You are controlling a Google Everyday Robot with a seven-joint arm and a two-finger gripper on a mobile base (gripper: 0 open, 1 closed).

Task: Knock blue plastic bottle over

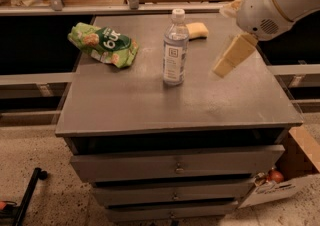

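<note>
The blue plastic bottle (pixel 175 48) stands upright near the middle of the grey cabinet top (pixel 150 105). It is clear and bluish with a white cap and a white label with a small dark square logo. My gripper (pixel 229 57) hangs from the white arm at the upper right. It is above the cabinet top, to the right of the bottle and apart from it. It holds nothing that I can see.
A green snack bag (pixel 103 45) lies at the back left of the top. A yellow sponge (pixel 197 30) lies behind the bottle. Drawers (pixel 175 166) fill the cabinet front. A cardboard box (pixel 280 180) sits on the floor at the lower right.
</note>
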